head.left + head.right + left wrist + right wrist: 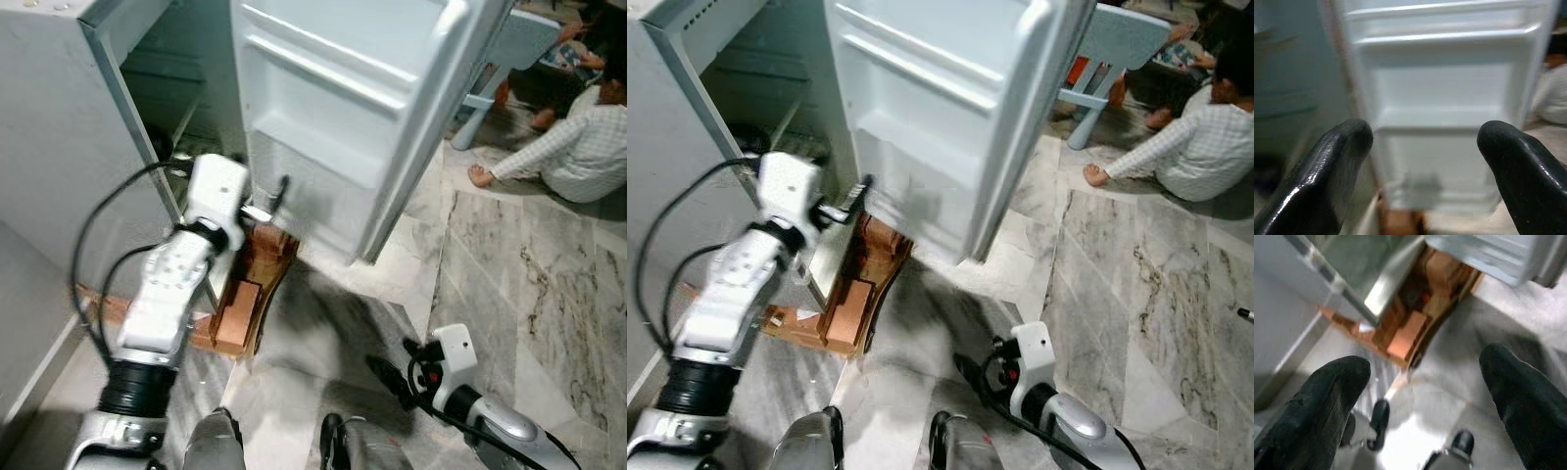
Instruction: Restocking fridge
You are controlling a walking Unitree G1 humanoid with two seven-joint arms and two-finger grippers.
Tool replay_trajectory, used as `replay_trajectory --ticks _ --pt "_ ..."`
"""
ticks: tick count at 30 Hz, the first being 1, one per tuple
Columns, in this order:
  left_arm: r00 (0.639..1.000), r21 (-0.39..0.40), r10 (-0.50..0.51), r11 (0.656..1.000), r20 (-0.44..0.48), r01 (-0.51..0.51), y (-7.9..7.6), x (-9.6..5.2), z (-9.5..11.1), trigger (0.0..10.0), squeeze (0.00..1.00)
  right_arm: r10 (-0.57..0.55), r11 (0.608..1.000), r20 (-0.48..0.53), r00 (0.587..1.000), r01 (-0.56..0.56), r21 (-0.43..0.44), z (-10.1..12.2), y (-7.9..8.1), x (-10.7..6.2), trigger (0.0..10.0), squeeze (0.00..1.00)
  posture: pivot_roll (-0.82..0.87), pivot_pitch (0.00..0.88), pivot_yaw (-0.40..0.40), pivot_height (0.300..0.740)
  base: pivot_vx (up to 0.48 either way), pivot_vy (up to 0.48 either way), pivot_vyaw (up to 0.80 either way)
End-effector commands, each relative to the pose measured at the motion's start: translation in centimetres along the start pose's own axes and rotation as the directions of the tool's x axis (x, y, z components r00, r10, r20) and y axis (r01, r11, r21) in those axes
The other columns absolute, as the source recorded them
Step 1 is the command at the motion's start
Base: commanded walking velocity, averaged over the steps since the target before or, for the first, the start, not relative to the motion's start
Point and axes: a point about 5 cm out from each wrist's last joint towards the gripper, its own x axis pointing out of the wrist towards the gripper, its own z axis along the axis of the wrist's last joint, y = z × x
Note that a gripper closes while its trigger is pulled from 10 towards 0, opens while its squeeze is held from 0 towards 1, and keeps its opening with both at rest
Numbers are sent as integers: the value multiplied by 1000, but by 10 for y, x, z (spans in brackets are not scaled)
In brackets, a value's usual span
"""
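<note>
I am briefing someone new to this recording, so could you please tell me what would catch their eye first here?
The open white fridge door dominates, swung wide with bare shelves, and the raised left gripper reaches toward its lower inner edge, fingers apart. Below the fridge, a brown wooden stand lies on the marble floor. At the far right a person sits on the floor, while the right gripper hangs low and open.

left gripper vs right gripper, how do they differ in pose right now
The left gripper is raised at the fridge door, pointing toward its inner shelves; the right gripper hangs low over the marble floor. The left sits at the fridge's opening; the right is away from the fridge, pointing toward the wooden stand under it. Both have their fingers spread open and hold nothing.
</note>
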Motion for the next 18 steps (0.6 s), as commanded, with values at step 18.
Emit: replay_trajectory --ticks 18 --pt "986 56 120 992 -118 -114 -11 -59 -17 10000 0 -6 993 239 971 33 -110 67 17 25 10000 0 110 169 -81 740 98 -427 -169"
